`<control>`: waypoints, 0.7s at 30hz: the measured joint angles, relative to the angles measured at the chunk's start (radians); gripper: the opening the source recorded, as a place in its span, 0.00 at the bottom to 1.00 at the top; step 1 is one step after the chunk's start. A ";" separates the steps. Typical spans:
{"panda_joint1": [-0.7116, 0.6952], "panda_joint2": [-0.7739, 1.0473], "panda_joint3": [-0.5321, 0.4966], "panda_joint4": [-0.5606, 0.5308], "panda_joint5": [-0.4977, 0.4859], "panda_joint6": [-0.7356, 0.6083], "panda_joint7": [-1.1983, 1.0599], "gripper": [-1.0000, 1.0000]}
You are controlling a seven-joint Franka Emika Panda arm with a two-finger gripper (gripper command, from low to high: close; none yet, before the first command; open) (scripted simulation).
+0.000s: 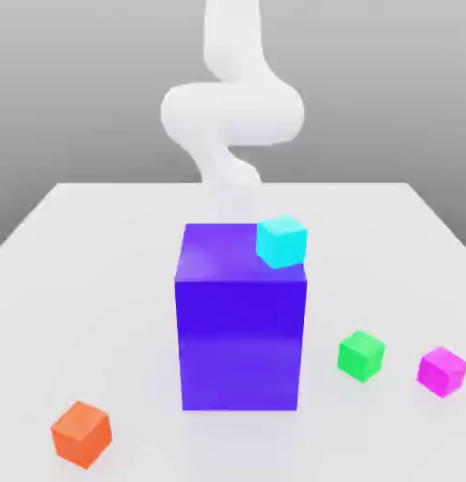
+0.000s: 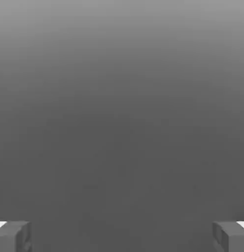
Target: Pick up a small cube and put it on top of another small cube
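The small magenta-pink cube (image 1: pixel 441 370) rests on the white table at the exterior view's right, near the front. Just to its left stands the small bright green cube (image 1: pixel 361 355), a short gap between the two. The white arm (image 1: pixel 232 113) rises behind the big blue-purple block, well back from both cubes. In the hand view my gripper (image 2: pixel 122 236) is open, its two grey fingertips (image 2: pixel 13 236) far apart with nothing between them, facing a plain grey background.
A big blue-purple block (image 1: pixel 241 320) stands mid-table with a cyan cube (image 1: pixel 281 241) on its top at the right edge. An orange cube (image 1: pixel 82 434) lies at the front left. The white table (image 1: pixel 104 282) stretches around them.
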 joint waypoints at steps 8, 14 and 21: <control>0.252 0.233 -0.073 -0.053 0.097 0.094 -0.375 0.50; 0.402 0.406 -0.087 -0.091 0.171 0.162 -0.654 0.50; 0.522 0.602 -0.046 -0.137 0.223 0.244 -0.953 0.50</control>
